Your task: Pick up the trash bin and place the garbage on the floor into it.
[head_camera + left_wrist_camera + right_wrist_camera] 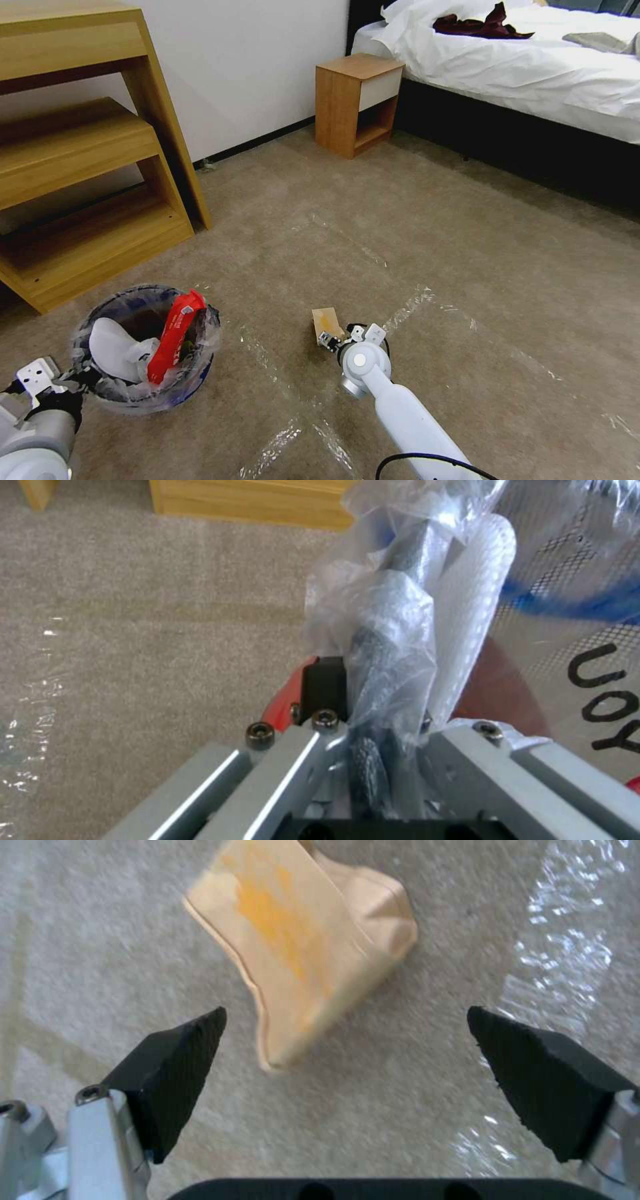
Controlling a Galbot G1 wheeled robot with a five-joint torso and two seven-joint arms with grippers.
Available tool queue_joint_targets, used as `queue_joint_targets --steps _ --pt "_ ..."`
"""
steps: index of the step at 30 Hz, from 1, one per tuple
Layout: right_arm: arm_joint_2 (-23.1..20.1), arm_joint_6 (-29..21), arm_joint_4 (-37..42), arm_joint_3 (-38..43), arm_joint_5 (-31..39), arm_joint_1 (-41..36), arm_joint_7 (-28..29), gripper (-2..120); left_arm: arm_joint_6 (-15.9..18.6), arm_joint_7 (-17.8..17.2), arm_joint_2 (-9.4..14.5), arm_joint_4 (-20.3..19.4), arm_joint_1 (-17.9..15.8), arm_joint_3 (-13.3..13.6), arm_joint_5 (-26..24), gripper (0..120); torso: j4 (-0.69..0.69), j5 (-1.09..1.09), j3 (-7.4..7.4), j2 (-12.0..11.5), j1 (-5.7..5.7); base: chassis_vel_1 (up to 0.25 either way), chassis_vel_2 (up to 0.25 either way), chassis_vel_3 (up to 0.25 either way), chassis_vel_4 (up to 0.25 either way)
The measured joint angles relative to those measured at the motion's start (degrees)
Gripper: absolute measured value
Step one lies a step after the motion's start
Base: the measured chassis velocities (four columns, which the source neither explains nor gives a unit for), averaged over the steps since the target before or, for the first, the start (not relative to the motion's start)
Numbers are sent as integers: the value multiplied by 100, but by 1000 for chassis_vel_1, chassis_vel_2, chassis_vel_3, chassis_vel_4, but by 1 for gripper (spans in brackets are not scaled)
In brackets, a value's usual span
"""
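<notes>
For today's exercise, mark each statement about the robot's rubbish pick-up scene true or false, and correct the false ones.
1. The left gripper is shut on the trash bin rim. True.
2. The right gripper is shut on the tan box. False: its fingers are open, with the box lying on the floor just beyond them.
3. A red wrapper sticks out of the bin. True.
4. The bin stands on the wooden shelf. False: it is down by the carpet, held by the left gripper.

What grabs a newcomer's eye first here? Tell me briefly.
The bin, stuffed with a red wrapper and a white slipper, gripped at its rim by the left gripper. Then the tan box on the carpet, with the open right gripper poised around it.
</notes>
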Motion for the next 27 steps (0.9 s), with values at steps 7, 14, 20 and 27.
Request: queue_joint_targets --steps 7,14,20,27 --pt "104 70 -101 97 46 138 -38 90 -17 0 -3 -79 77 -21 4 0 0 0 0 0 0 0 0 0 0" --pt "244 90 -204 119 65 201 -39 88 -20 0 -28 -118 105 -22 4 0 0 0 0 0 0 0 0 0 0" --pt "358 142 -428 114 34 267 -121 82 -44 1 -44 -189 183 -46 2 0 0 0 0 0 0 0 0 0 0" --pt "406 183 -629 122 -18 361 -210 74 -46 1 -87 -227 202 -24 -1 0 0 0 0 0 0 0 0 0 0"
